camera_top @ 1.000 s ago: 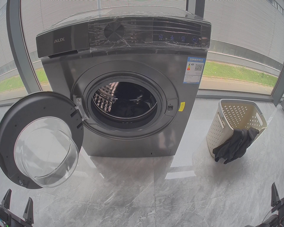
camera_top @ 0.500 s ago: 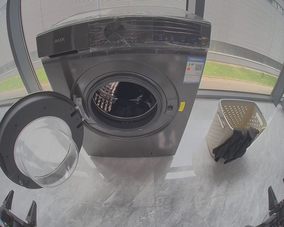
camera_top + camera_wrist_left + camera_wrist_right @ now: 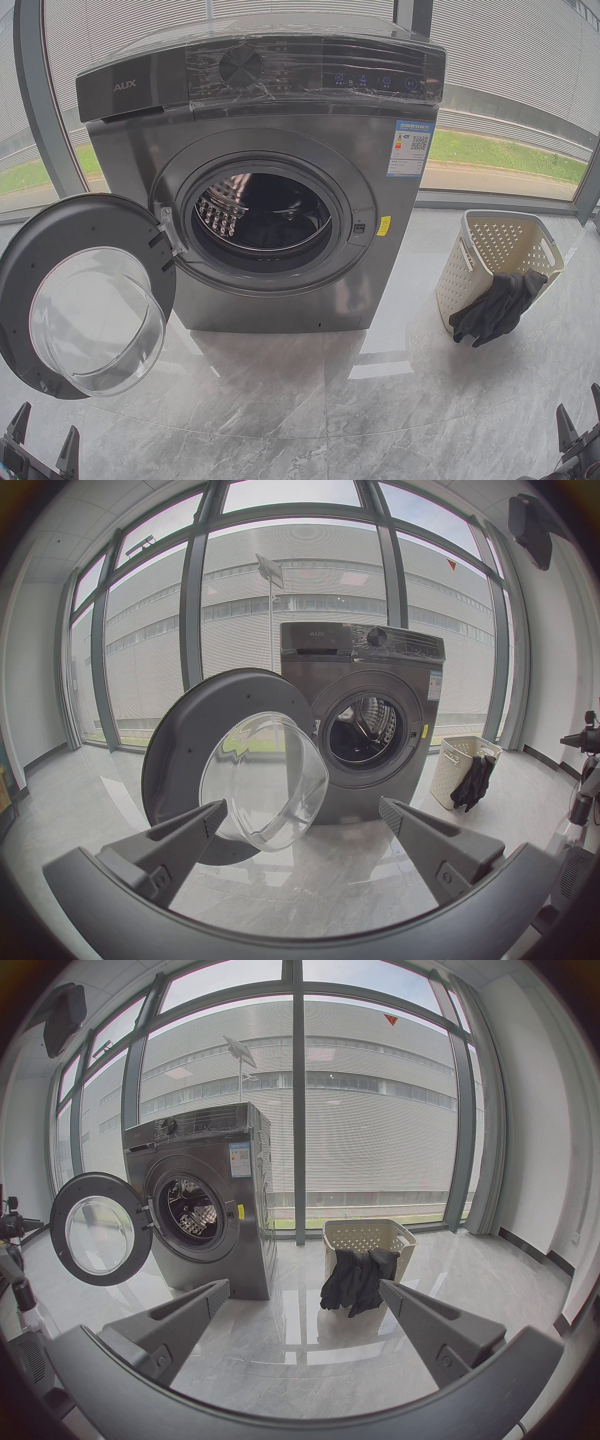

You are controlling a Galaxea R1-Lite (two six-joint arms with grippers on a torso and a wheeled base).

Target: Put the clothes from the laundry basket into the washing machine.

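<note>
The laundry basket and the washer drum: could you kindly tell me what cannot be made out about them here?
laundry basket bottom: hidden by its own wall and the dark garment draped over its rim, head and right wrist views; more clothes inside cannot be told.
drum lower part: in shadow, head view; whether clothes lie there is unclear.

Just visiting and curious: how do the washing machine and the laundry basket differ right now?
The washing machine is large, grey and opens at the front; the laundry basket is small, cream, perforated and opens at the top. The machine's round door hangs swung open; the basket has no lid, only a dark garment draped over its rim. Both stand on the floor by the windows.
</note>
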